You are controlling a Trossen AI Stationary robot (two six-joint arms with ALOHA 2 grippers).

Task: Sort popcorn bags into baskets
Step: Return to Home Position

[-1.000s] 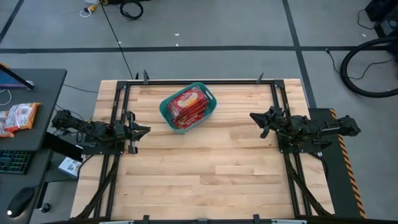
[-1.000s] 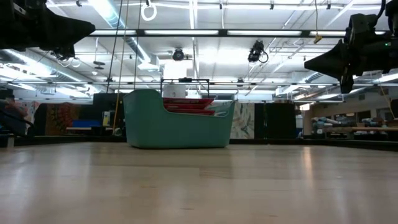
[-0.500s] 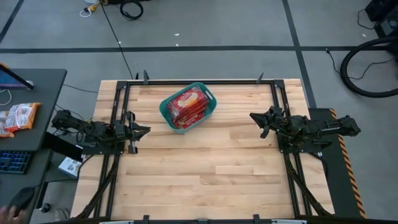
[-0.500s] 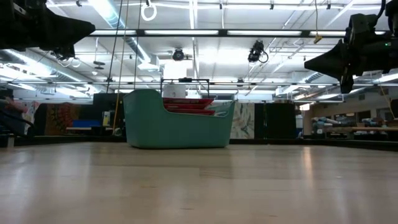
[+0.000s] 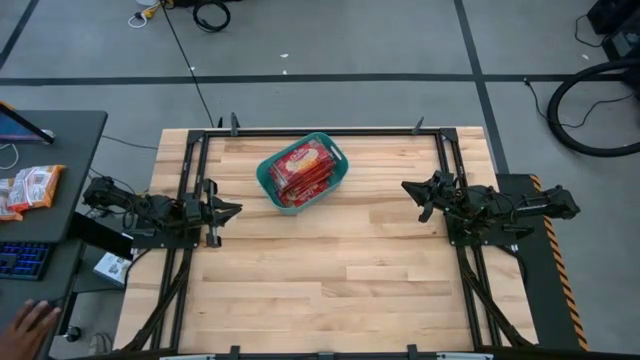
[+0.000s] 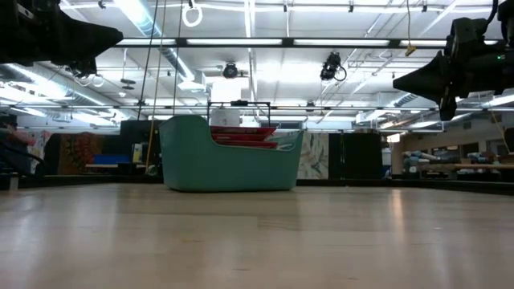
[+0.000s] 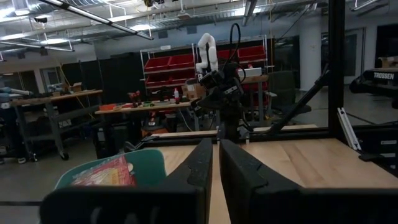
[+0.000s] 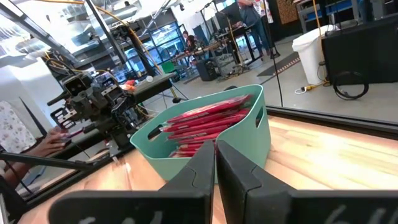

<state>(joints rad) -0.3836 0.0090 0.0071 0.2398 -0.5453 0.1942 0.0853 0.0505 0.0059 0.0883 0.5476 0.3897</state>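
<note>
Wooden table [image 5: 330, 270] from overhead, both dark arms folded along its side rails. Beside it on the left, a dark side desk [image 5: 60, 130].

Toward the table's far edge, a little left of centre: the one teal basket [image 5: 266, 176], set on the diagonal, long axis running from near-left to far-right. Stacked flat inside, and showing above the dipped side of the rim in the low view: the red popcorn bags [image 5: 303, 168], cream roundel facing up on the top one. No red packet to be seen on the boards outside the tub.

At the left rail, the left gripper [image 5: 228, 210], pointing inward across the table, fingers together with only a sliver between them, nothing held. Opposite, at the right rail, the right gripper [image 5: 408, 188], likewise closed on nothing and aimed inward. Both raised off the tabletop in the low view.

On the side desk, orange-and-white packets [image 5: 28, 188], not part of the sort. At the lower left corner, a person's hand [image 5: 30, 322], well apart from either arm.

Basket ahead of and between the two sets of fingertips, well apart from both, somewhat nearer the left. Judged from this: sorting done, no route past the tub needed for homing, each arm tucked at or very near its rest pose.
</note>
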